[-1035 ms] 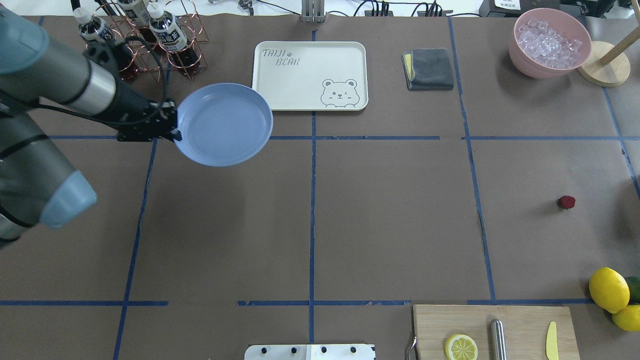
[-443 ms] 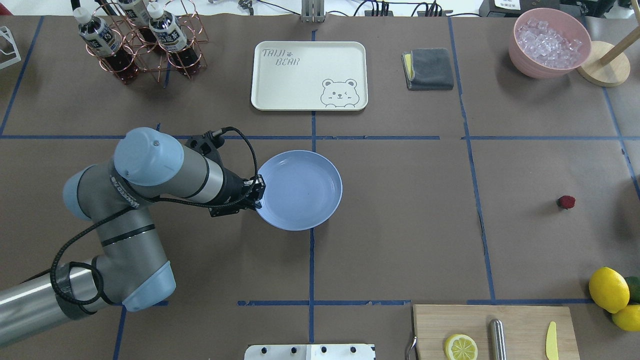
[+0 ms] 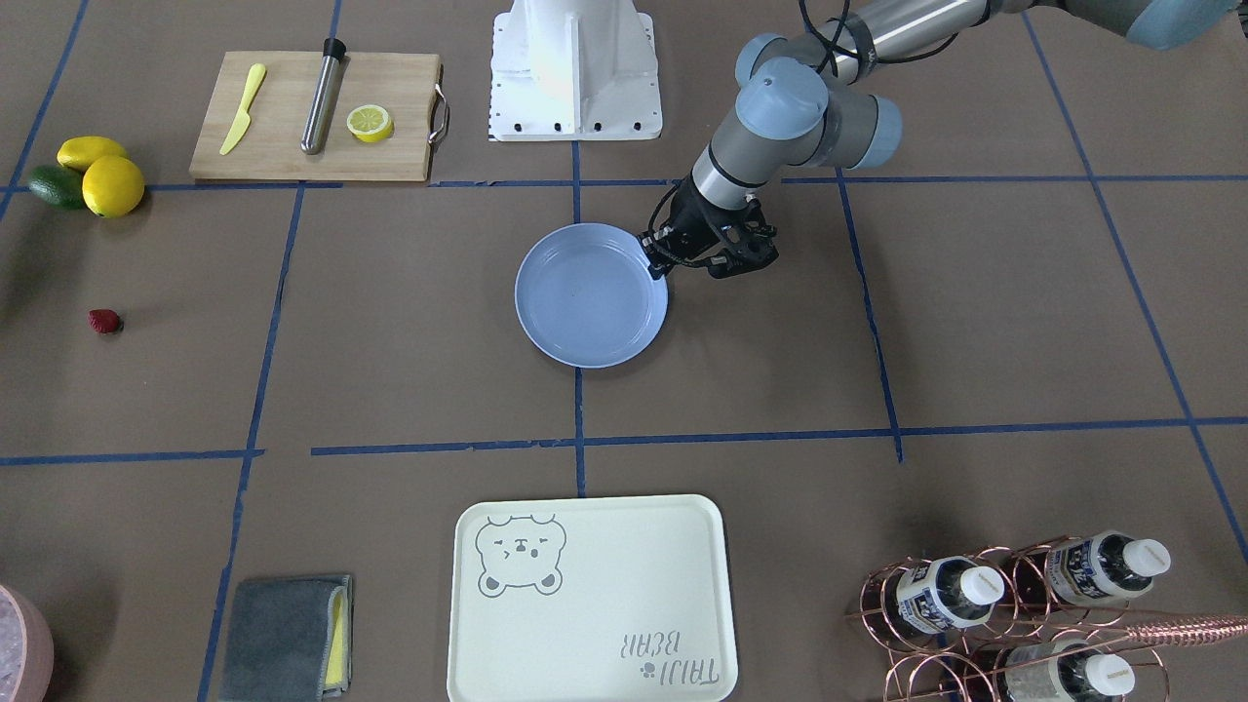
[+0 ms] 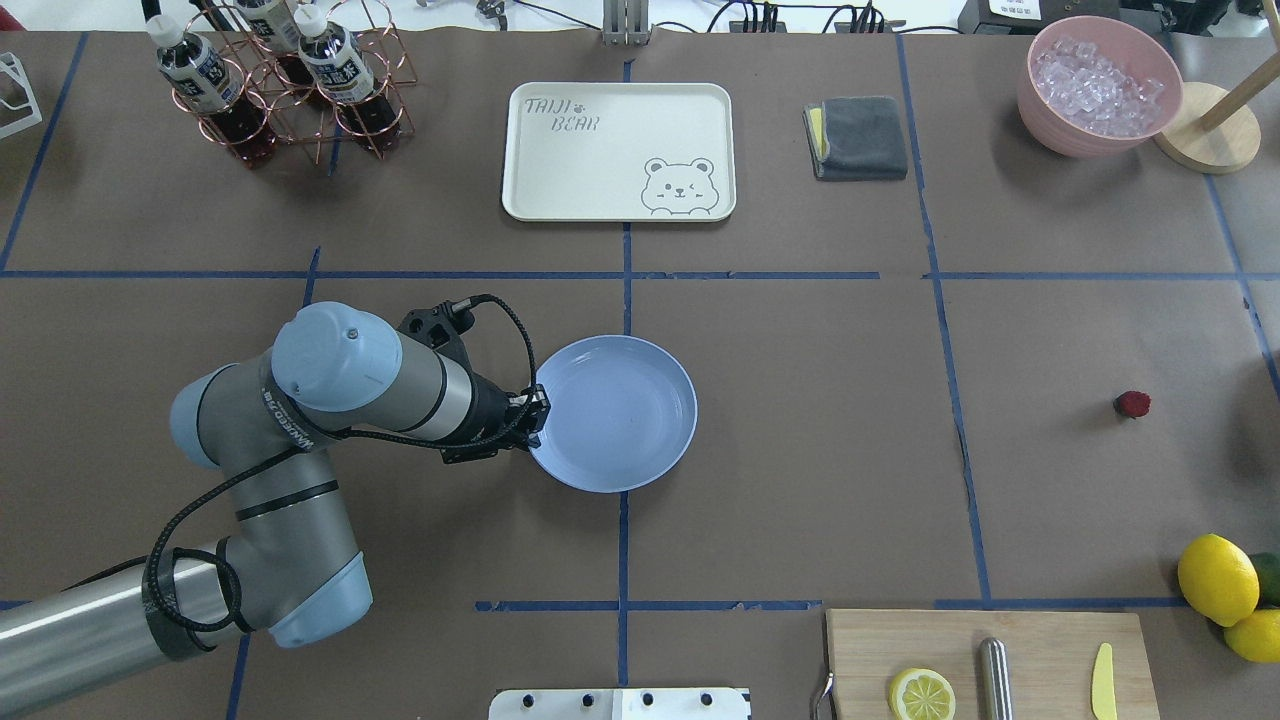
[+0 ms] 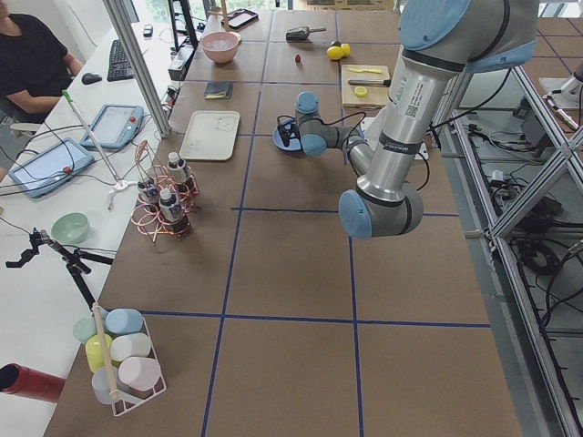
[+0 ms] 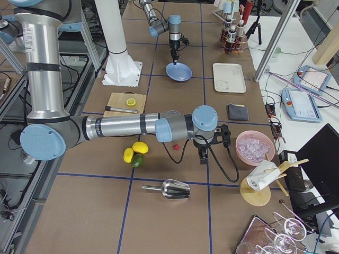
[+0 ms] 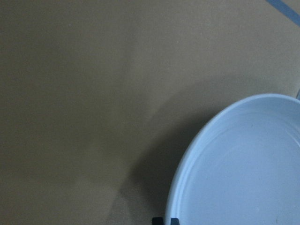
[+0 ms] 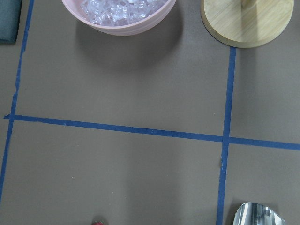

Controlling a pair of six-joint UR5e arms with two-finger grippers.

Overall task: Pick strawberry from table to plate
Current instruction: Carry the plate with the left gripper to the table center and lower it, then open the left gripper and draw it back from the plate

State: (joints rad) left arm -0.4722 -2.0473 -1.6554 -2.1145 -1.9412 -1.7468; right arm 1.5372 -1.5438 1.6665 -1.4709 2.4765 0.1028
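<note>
The strawberry (image 4: pixel 1132 404) lies alone on the brown table (image 4: pixel 800 480) at the right, also seen in the front view as a strawberry (image 3: pixel 103 321) at the left. The light-blue plate (image 4: pixel 640 440) is near the table's middle, over a blue tape line. My left gripper (image 4: pixel 535 410) is shut on the plate's left rim; in the left wrist view a shadow shows under that plate (image 7: pixel 243 168). My right gripper (image 6: pixel 204 156) hovers close to the strawberry (image 6: pixel 175 147) and is open, as seen in the right side view.
A cream bear tray (image 4: pixel 620 150) and a copper bottle rack (image 4: pixel 290 80) stand at the back. A grey cloth (image 4: pixel 857 137) and a pink bowl of ice (image 4: pixel 1100 85) are back right. Lemons (image 4: pixel 1217 578) and a cutting board (image 4: pixel 985 660) sit front right.
My left arm has carried the plate from beside the bottle rack to the table's middle and closer to the robot. The strawberry has stayed put.
</note>
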